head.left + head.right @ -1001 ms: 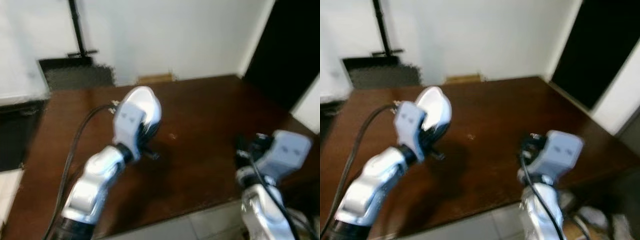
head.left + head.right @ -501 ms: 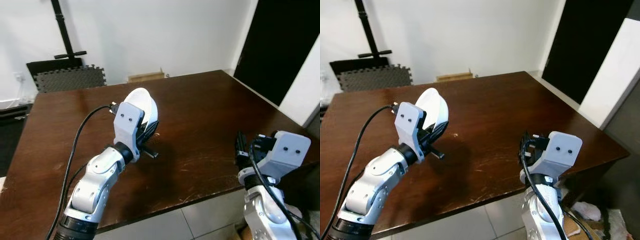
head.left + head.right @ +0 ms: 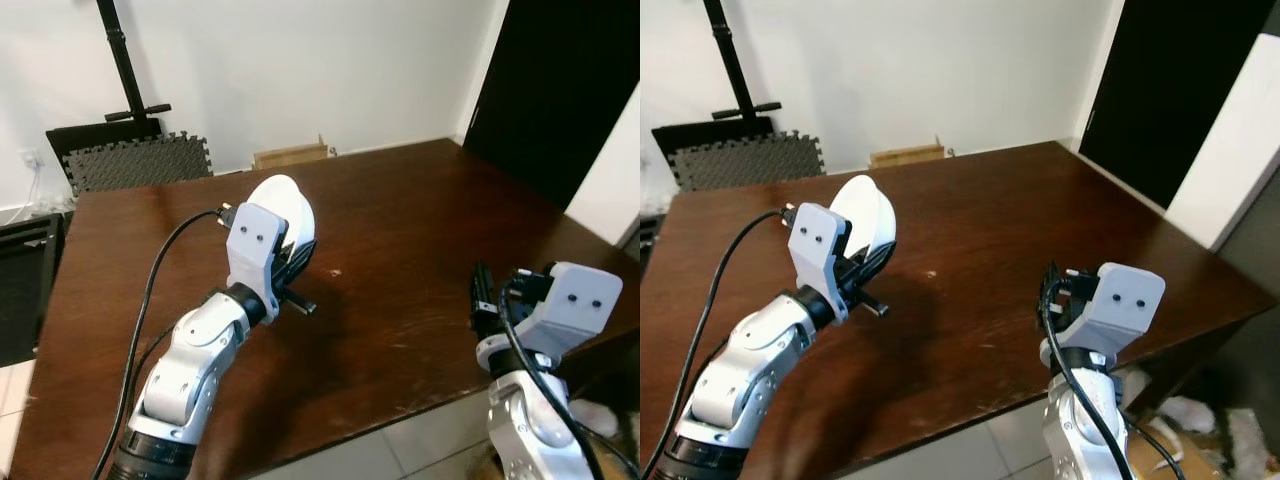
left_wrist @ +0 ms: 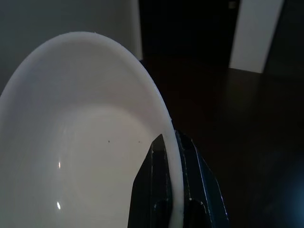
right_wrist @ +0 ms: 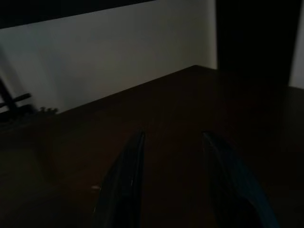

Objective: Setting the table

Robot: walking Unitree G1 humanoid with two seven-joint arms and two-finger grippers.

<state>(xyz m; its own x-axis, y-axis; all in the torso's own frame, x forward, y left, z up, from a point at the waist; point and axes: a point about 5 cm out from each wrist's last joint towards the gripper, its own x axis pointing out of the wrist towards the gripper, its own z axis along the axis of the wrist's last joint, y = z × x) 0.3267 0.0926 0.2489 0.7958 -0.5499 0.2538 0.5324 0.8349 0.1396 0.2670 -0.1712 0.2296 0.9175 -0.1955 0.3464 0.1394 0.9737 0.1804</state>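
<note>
Left eye view: big dark brown wooden table (image 3: 420, 230) fills mid frame, bare top, white wall behind, black doorway upper right, grey foam mat (image 3: 140, 160) and black stand (image 3: 125, 60) upper left, small cardboard box (image 3: 290, 153) at the table's far edge.

Step in hand, my read: carrying the dish to its place, not set down yet. Next move likely calls for lowering the left arm, tipping the bowl level over the table, then opening the fingers once it rests flat. Risk: thin rim pinch, could slip or land on edge.

Left gripper (image 3: 290, 268) center-left of frame, raised above the table, fingers (image 4: 159, 190) closed tight on the rim of a white bowl (image 3: 285, 205). Bowl is held on edge, tilted nearly upright, clear of the table top.

Right gripper (image 3: 483, 295) lower right of frame, near the table's front edge, fingers (image 5: 123, 185) parted, nothing between them, idle.

Bowl look: plain glossy white, round, shallow, smooth inside with small light glints, empty, looks clean; a couple of tiny dark specks in left wrist view. Thin rim, one finger each side.
</note>
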